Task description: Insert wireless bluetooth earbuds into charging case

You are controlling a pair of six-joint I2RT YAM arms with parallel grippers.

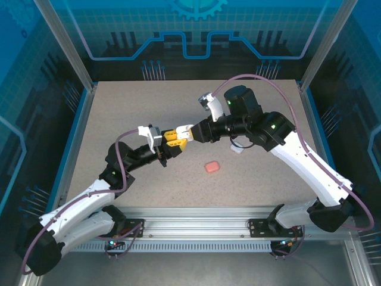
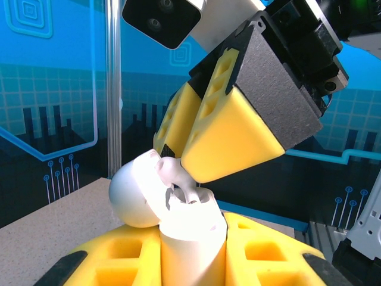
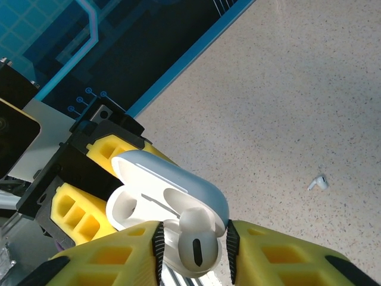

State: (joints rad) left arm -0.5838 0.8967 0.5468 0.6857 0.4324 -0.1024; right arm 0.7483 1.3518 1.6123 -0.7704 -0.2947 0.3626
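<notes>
Seating the earbud (image 3: 196, 253): right gripper (image 3: 194, 239) is part open around it at the open case (image 3: 178, 185) that the left gripper (image 2: 191, 253) clamps. Next, push straight in.

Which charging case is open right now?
The white case in the left gripper, lid flipped up; the pink case lies closed on the table.

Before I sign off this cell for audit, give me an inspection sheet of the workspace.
Surface: speckled beige tabletop.
Job's things: open white charging case held aloft; white earbud at its opening; loose earbud and pink case lying on the tabletop.
Clutter: small white item, unidentifiable.
Grippers: left gripper shut on charging case; right gripper part open around white earbud.
Cables: purple cables looping above the tabletop.
Surroundings: blue panelled enclosure walls.
</notes>
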